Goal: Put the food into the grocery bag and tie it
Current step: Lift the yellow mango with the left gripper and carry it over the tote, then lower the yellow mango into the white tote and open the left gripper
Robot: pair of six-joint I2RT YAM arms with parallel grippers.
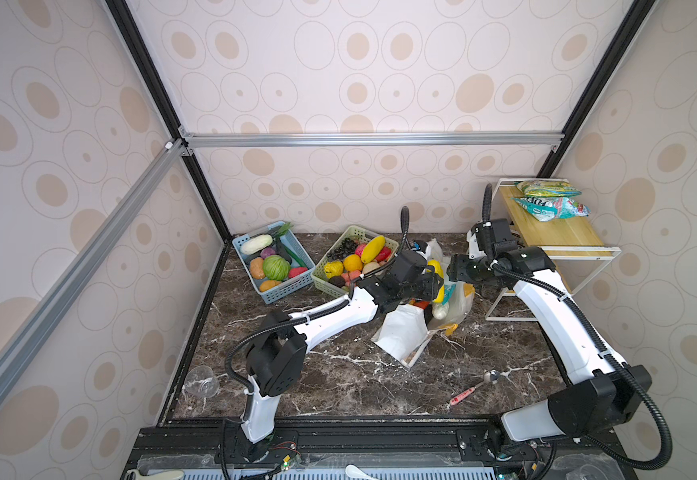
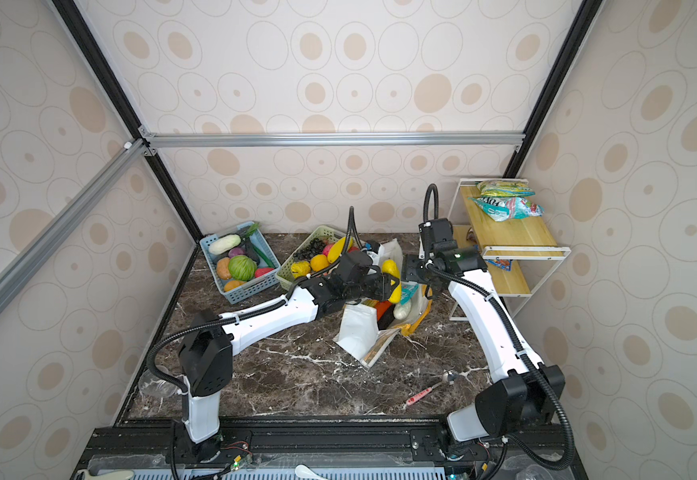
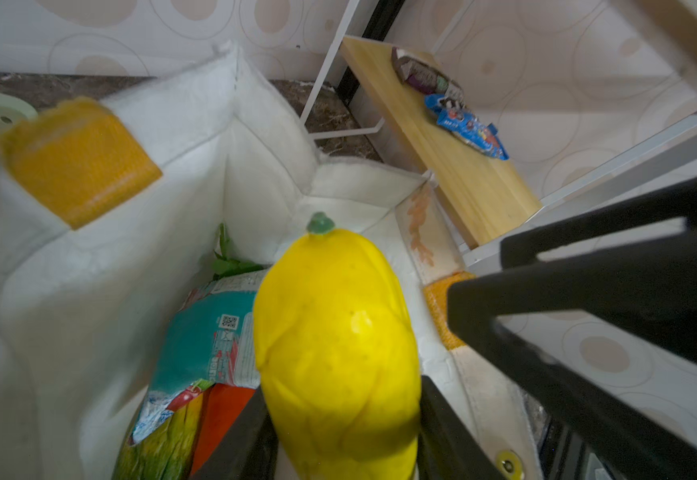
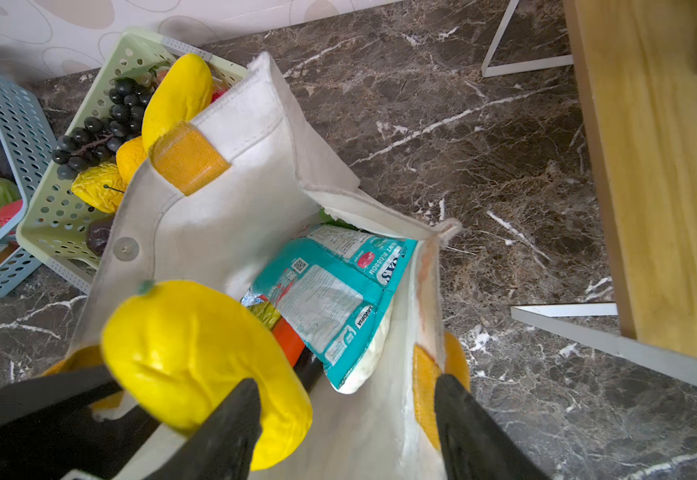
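Gourd (image 3: 334, 332) over bag (image 3: 89, 291) rim (mouth open)

Both top views: high, downward, whole table (image 1: 338, 386). Wrist views: close, share bag (image 3: 130, 270) interior.

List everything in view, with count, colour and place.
grocery bag: one, white with orange handles, table centre, open
yellow squash: one, yellow, over the bag mouth
snack packet: one, teal, inside the bag
green basket: one, holds toy fruit, back centre
blue basket: one, holds toy vegetables, back left
shelf: one, wood with white frame, back right
shelf packets: two, green-yellow and teal, top board
spoon: one, metal with pink handle, front right
glass: one, clear, front left edge
left gripper: opening around the yellow squash
right gripper: open, at the bag's rim
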